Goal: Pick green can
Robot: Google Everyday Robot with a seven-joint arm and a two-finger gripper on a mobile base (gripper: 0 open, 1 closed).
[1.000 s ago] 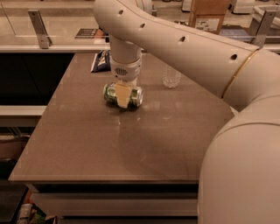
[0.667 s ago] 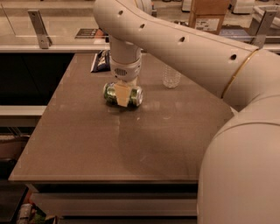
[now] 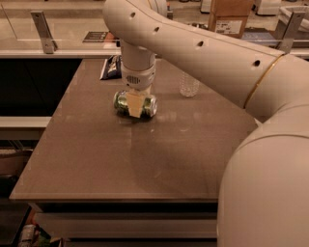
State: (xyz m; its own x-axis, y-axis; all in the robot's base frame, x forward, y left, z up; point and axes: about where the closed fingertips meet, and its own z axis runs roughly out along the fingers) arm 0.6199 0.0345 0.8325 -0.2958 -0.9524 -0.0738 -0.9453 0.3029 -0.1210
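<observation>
Setting: office or lab workspace.
Evidence: brown table (image 3: 145, 164), counter (image 3: 72, 29) behind with metal brackets (image 3: 43, 30), cardboard box (image 3: 231, 14).
Arm end: gripper (image 3: 135, 107) at green can (image 3: 151, 104), table's far side.

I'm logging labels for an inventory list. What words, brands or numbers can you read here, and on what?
None can be read as text.
green can, under the claw on the table: pale markings, too blurred to read.
blue snack bag: print unreadable.
cardboard box: white label, too small to read.
dark placard on the far counter: light marks, unreadable.
</observation>
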